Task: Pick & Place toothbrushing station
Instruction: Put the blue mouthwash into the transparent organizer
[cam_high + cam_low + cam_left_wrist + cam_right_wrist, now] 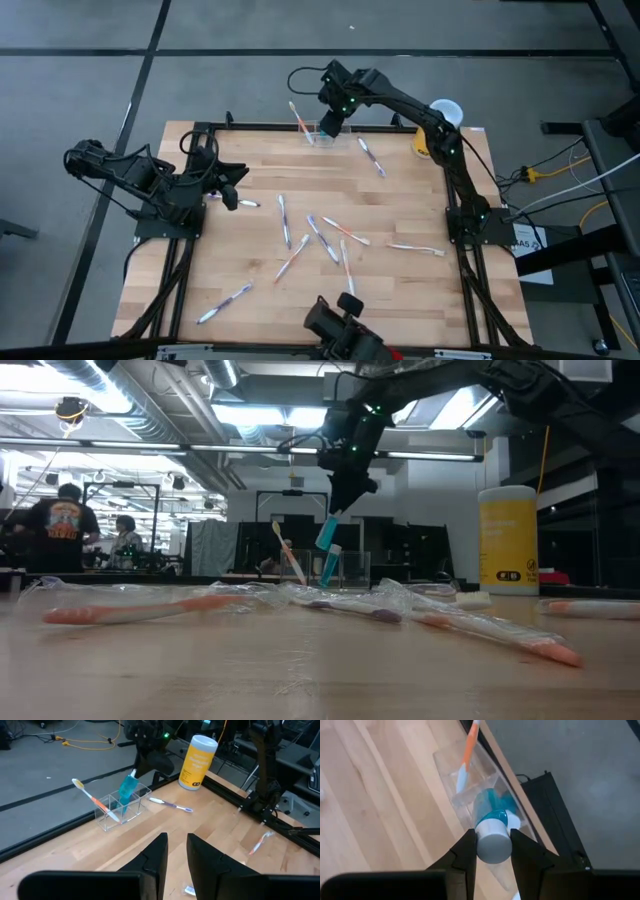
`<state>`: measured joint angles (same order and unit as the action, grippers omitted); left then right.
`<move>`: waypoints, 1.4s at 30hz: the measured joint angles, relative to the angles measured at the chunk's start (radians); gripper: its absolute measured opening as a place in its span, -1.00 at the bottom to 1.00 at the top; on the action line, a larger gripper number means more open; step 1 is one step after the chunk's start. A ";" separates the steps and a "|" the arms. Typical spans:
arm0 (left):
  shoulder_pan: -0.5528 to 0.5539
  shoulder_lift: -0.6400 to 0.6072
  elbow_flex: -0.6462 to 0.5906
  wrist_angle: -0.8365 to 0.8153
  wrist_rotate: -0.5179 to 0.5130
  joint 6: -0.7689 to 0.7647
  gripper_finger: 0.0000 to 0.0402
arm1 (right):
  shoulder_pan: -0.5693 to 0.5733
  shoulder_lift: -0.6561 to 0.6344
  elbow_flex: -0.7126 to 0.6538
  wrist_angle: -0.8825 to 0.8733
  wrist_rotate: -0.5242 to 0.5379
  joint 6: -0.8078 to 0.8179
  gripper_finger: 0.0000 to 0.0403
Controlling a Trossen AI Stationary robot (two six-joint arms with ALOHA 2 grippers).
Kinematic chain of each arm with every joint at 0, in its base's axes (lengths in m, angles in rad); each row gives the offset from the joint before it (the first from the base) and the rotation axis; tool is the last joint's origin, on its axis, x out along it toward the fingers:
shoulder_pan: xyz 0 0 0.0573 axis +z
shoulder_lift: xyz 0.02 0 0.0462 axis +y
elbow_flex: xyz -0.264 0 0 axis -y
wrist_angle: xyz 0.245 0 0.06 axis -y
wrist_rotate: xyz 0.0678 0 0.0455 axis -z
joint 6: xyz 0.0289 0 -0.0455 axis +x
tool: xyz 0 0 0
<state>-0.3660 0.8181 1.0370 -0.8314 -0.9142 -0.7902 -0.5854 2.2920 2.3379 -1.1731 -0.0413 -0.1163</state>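
Note:
The clear plastic holder (322, 136) stands at the table's far edge; it also shows in the left wrist view (131, 810). An orange-and-white toothbrush (89, 796) leans in it, head up. My right gripper (330, 122) hovers above the holder, shut on a teal tube with a white cap (493, 827), whose lower end is still above the holder (329, 565). My left gripper (175, 845) is open and empty at the table's left side (232, 192). My right gripper pinches the tube's white cap end (494, 845) between its two fingers, one on each side. The fingers come from above, pointing down. The tube hangs tilted below them, its teal body (127, 790) still above the holder.
Several toothbrushes, some in clear wrappers, lie scattered over the middle of the table (318, 238). A yellow cylinder with a white top (436, 128) stands at the far right corner. A dark device (340, 325) sits at the near edge. People stand in the room behind (60, 525).

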 joint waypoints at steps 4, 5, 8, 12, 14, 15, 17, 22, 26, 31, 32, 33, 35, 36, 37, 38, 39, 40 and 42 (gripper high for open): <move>0.000 0.000 0.000 0.000 0.000 0.000 -0.66 | 0.003 0.014 0.000 0.000 0.000 -0.007 -0.54; 0.000 0.000 0.000 0.000 0.000 0.000 -0.66 | 0.005 0.017 0.000 0.000 0.000 -0.013 -0.54; 0.000 0.000 0.000 0.000 0.000 -0.004 -0.66 | 0.011 0.023 0.000 0.019 0.007 -0.020 -0.54; 0.000 0.000 0.000 0.003 0.013 -0.009 -0.66 | 0.020 0.043 0.000 0.025 0.015 -0.024 -0.54; 0.000 0.000 0.000 0.008 0.019 -0.011 -0.66 | 0.024 0.051 -0.001 0.026 0.016 -0.027 -0.54; 0.000 0.000 0.000 0.012 0.019 -0.011 -0.66 | 0.026 0.054 0.000 0.039 0.018 -0.027 -0.54; 0.000 0.000 0.000 0.022 0.019 -0.010 -0.66 | 0.027 0.059 0.000 0.033 0.019 -0.029 -0.54; 0.000 0.000 0.000 0.028 0.030 -0.010 -0.66 | 0.034 0.078 -0.001 0.045 0.033 -0.034 -0.54; 0.000 0.000 0.000 0.028 0.046 -0.010 -0.66 | 0.033 0.084 0.000 0.048 0.052 -0.045 -0.54; 0.000 0.000 0.000 0.028 0.051 -0.010 -0.66 | 0.033 0.084 0.000 0.050 0.071 -0.053 -0.54; 0.000 0.000 0.000 0.028 0.055 -0.010 -0.66 | 0.033 0.084 0.000 0.049 0.076 -0.057 -0.54; 0.000 0.000 0.000 0.028 0.060 -0.010 -0.66 | 0.033 0.084 0.000 0.048 0.078 -0.061 -0.54; 0.000 0.000 0.000 0.028 0.070 -0.010 -0.66 | 0.033 0.084 0.000 0.048 0.079 -0.070 -0.54; 0.000 0.000 0.000 0.028 0.072 -0.010 -0.66 | 0.033 0.084 0.000 0.047 0.081 -0.073 -0.54; 0.000 0.000 0.000 0.028 0.072 -0.010 -0.66 | 0.033 0.084 0.000 0.046 0.086 -0.075 -0.54; 0.000 0.000 0.000 0.028 0.072 -0.010 -0.66 | 0.033 0.084 0.000 0.043 0.096 -0.075 -0.54; 0.000 0.000 0.000 0.028 0.072 -0.010 -0.66 | 0.033 0.084 0.000 0.043 0.103 -0.075 -0.53; 0.000 0.000 0.000 0.029 0.075 -0.010 -0.66 | 0.033 0.084 0.000 0.043 0.105 -0.075 -0.52; 0.000 0.000 0.000 0.032 0.077 -0.010 -0.66 | 0.033 0.084 0.000 0.042 0.107 -0.074 -0.47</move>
<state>-0.3662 0.8181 1.0370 -0.7989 -0.8369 -0.7998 -0.5525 2.3764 2.3375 -1.1309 0.0654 -0.1905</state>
